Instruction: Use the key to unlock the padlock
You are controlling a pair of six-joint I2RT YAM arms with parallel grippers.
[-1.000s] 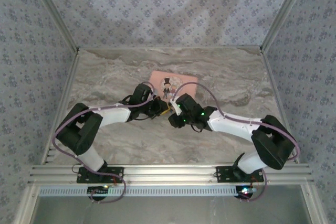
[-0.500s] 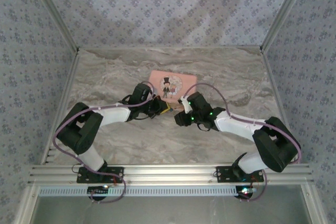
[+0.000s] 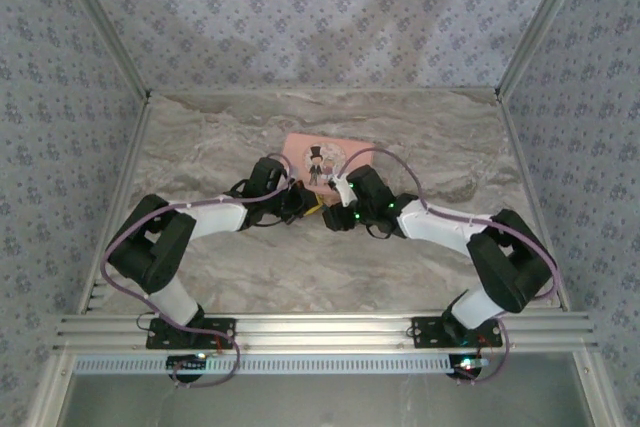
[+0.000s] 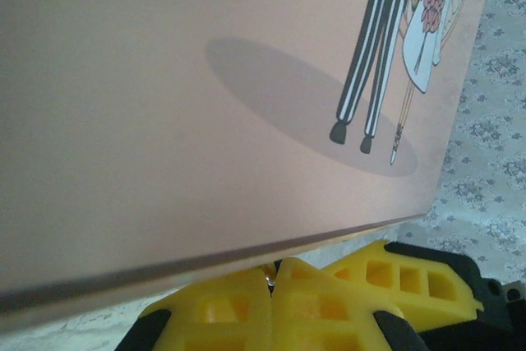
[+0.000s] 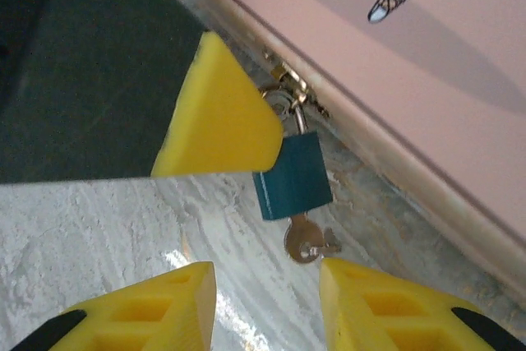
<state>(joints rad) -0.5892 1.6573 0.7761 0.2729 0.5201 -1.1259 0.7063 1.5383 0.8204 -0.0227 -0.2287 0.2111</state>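
Left hand [image 4: 271, 277] closed, right hand [image 5: 265, 275] spread.

padlock [image 5: 293, 175] against tin [image 5: 427, 80] edge | key [image 5: 306, 242] in padlock's base

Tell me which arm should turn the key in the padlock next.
Right. The right gripper is open, and the key, in the bottom of the padlock, lies in line with the gap between its fingers. The left gripper is shut, up by the shackle beside the pink tin.

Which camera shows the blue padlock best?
The right wrist view: the padlock sits close up, shackle through the pink tin's latch, key at its base. From above it's too small to tell; the left wrist camera faces the tin's lid.
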